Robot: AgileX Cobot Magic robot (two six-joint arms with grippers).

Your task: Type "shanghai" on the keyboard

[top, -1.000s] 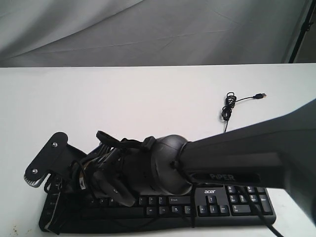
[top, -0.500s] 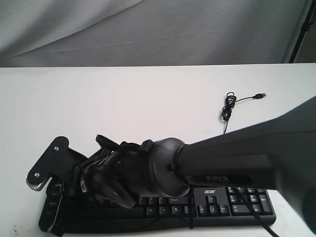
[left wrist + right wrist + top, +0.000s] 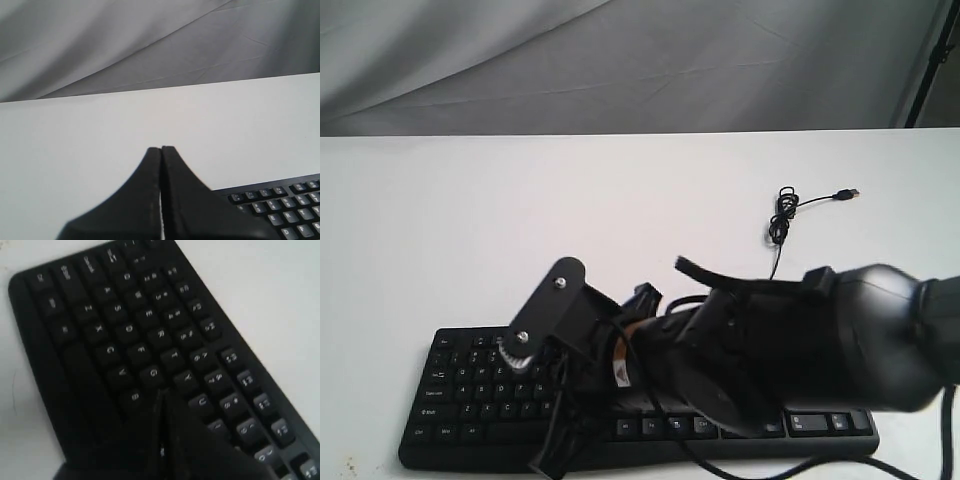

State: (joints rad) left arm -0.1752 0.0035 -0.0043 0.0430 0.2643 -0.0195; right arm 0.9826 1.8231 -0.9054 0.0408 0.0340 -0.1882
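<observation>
The black keyboard [image 3: 470, 385] lies along the table's front edge, its middle and right part covered by my right arm [image 3: 800, 340]. In the right wrist view my right gripper [image 3: 163, 392] is shut with nothing in it. Its tip is raised over the keyboard's [image 3: 125, 330] letter keys, between G, B, Y and U. The key under the tip is hidden. My left gripper [image 3: 161, 148] is shut and empty above bare white table, with the keyboard's [image 3: 280, 200] corner beside it. It does not appear in the exterior view.
The keyboard's thin black cable [image 3: 782, 215] coils on the white table [image 3: 520, 220] behind the keyboard, ending in a USB plug [image 3: 852, 192]. A grey cloth backdrop [image 3: 620, 60] hangs behind the table. Loose arm cables [image 3: 555, 450] dangle over the keyboard's front.
My right arm has swung from the keyboard's left end toward its middle. The left keys now show and the number pad is mostly covered.
</observation>
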